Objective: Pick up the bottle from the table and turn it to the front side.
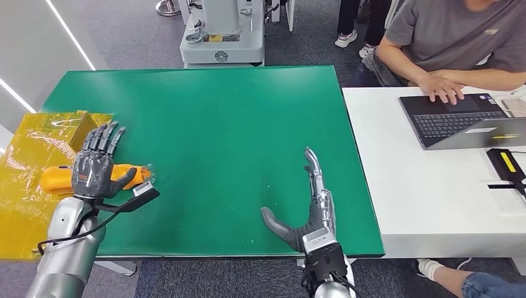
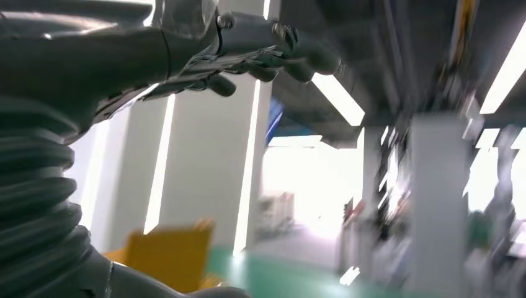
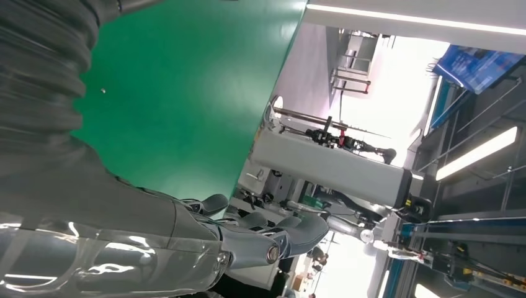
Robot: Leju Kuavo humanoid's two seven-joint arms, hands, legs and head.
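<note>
— Two hands are seen: is anything gripped?

— Nothing; left hand (image 1: pixel 94 167) is spread above the bottle (image 1: pixel 93 178) at the desk's (image 1: pixel 236 124) left edge, right hand (image 1: pixel 310 208) spread apart. The bottle could be rolled away if nudged.

Right hand (image 3: pixel 205 239) empty, fingers apart, beside green table (image 3: pixel 192 81)

Grey carpet (image 1: pixel 124 31) is running behind a green desk (image 1: pixel 211 112). A white table (image 1: pixel 397 186) is standing just beside it, carrying a laptop (image 1: pixel 459 118); a person (image 1: pixel 459 37) is typing there. Ceiling strips (image 3: pixel 477 152) are glowing.
</note>
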